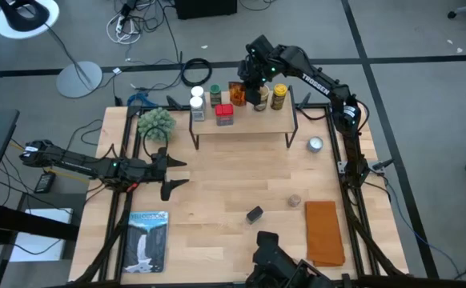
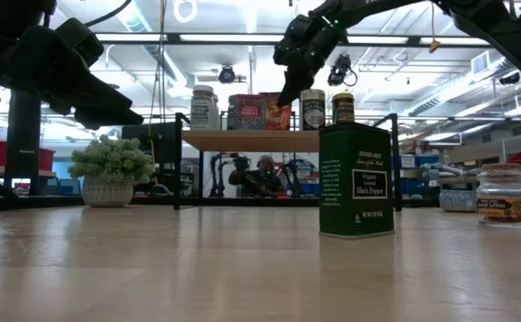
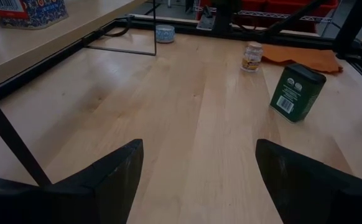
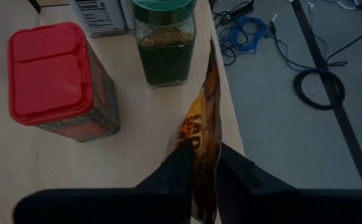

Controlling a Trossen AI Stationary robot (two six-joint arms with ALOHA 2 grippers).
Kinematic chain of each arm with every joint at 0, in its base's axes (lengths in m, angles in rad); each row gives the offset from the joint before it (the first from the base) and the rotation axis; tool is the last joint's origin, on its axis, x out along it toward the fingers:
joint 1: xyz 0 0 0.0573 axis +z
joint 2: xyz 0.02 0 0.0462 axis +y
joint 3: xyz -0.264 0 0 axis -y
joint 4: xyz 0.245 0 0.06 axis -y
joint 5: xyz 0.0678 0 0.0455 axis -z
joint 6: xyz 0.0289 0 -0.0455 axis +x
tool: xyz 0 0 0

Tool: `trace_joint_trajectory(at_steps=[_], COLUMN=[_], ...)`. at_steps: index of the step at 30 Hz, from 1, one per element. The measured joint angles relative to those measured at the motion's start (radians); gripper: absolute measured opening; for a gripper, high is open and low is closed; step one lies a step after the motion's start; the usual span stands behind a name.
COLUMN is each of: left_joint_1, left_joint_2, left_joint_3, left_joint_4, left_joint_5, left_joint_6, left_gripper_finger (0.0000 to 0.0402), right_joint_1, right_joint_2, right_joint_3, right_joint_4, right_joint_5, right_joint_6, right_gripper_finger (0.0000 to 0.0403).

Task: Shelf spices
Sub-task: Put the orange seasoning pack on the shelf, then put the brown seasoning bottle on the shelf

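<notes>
The shelf (image 1: 245, 124) carries white-capped jars (image 1: 197, 106), a green-capped jar (image 4: 164, 40), a red tin (image 4: 56, 81), a pale-lidded jar (image 1: 260, 98) and a yellow-capped jar (image 1: 279, 96). My right gripper (image 4: 206, 165) hangs over the shelf's far edge, shut on the orange packet (image 1: 237, 94). A dark green tin (image 2: 355, 179) and a small glass jar (image 2: 504, 194) stand on the tabletop. My left gripper (image 3: 199, 168) is open, low over the table's left side near the shelf's left legs. My right gripper pinches the orange packet's upper edge (image 4: 199, 146) between its two fingers (image 4: 176, 163), coming from above and pointing down. The packet stands upright below them, seen edge-on. Its lower end (image 2: 277, 125) reaches the shelf board, between the green-capped jar and the pale-lidded jar.
A fuzzy green plant (image 1: 155, 122) sits by the shelf's left end. A flat silver tin (image 1: 315, 144) lies right of the shelf. An orange cloth (image 1: 323, 232) lies at the near right, a book (image 1: 147, 240) at the near left. Bare wood shows before the shelf.
</notes>
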Motion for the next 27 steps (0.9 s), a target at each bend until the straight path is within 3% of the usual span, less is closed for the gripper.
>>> trace_joint_trajectory(at_steps=[13,20,27], left_joint_1=[0.0,0.0,0.0], left_joint_2=[0.0,0.0,0.0], left_joint_3=[0.0,0.0,0.0], left_joint_4=[-0.011,-0.014,-0.018], left_joint_5=[0.0,0.0,0.0], left_joint_6=[0.0,-0.001,0.0], left_gripper_finger=[0.0317,0.0317,0.0317], right_joint_1=[0.0,0.0,-0.006], right_joint_2=[-0.018,-0.082,-0.189], right_joint_3=[0.036,0.088,0.089], right_joint_4=[0.007,-0.026,-0.179], right_joint_5=[0.015,0.035,0.028], right_joint_6=[-0.002,-0.006,0.06], right_gripper_finger=[0.0097,0.0103,0.0092])
